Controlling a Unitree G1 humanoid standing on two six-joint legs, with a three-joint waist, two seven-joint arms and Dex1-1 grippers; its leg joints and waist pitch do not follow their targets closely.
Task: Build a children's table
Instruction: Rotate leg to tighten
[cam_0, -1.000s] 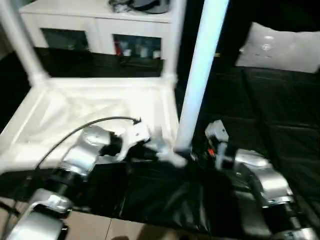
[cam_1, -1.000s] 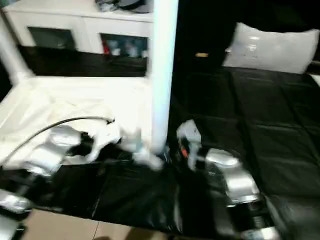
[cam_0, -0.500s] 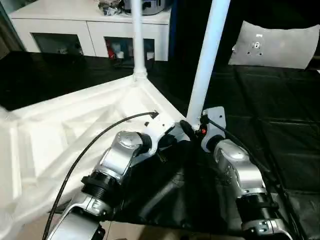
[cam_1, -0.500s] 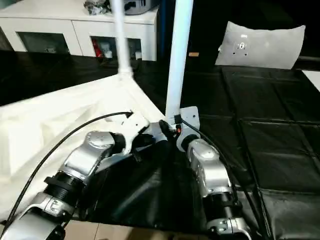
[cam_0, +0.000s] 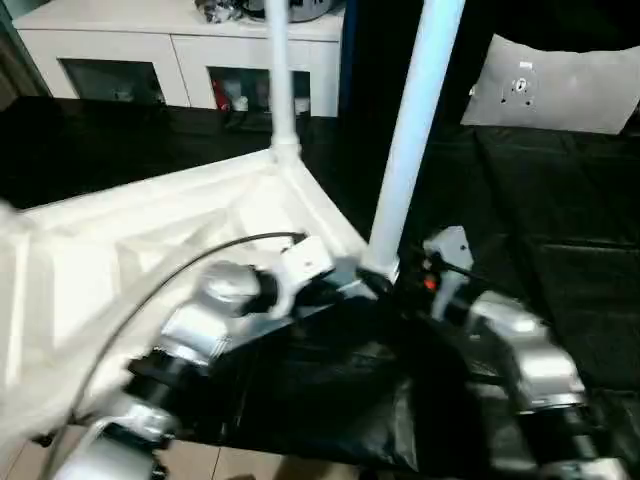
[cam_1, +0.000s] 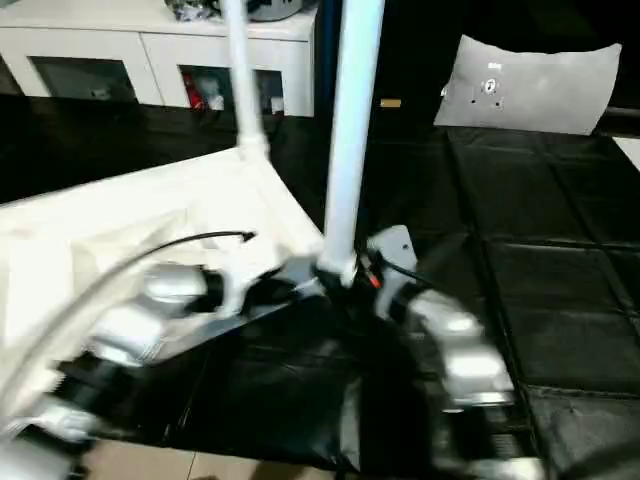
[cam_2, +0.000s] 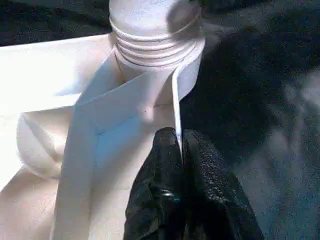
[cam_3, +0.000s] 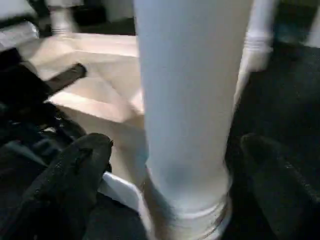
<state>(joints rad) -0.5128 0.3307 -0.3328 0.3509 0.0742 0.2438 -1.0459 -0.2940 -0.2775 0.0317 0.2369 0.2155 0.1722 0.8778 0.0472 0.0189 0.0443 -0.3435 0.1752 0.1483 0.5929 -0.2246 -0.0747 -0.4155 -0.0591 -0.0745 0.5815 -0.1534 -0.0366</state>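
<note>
Left gripper pinched thin tabletop rim beside socket. Right gripper stood wide around leg. Plastic looked light, stiff, slick; grip leg low.

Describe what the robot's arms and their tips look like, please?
Both forearms are rounded silver shells with black rings at the joints. A thin black cable arcs over the left forearm; the right forearm carries a white bracket with a small red mark. Each ends in two black, textured fingers.

An upright leg stands between the right claw's spread fingers.
</note>
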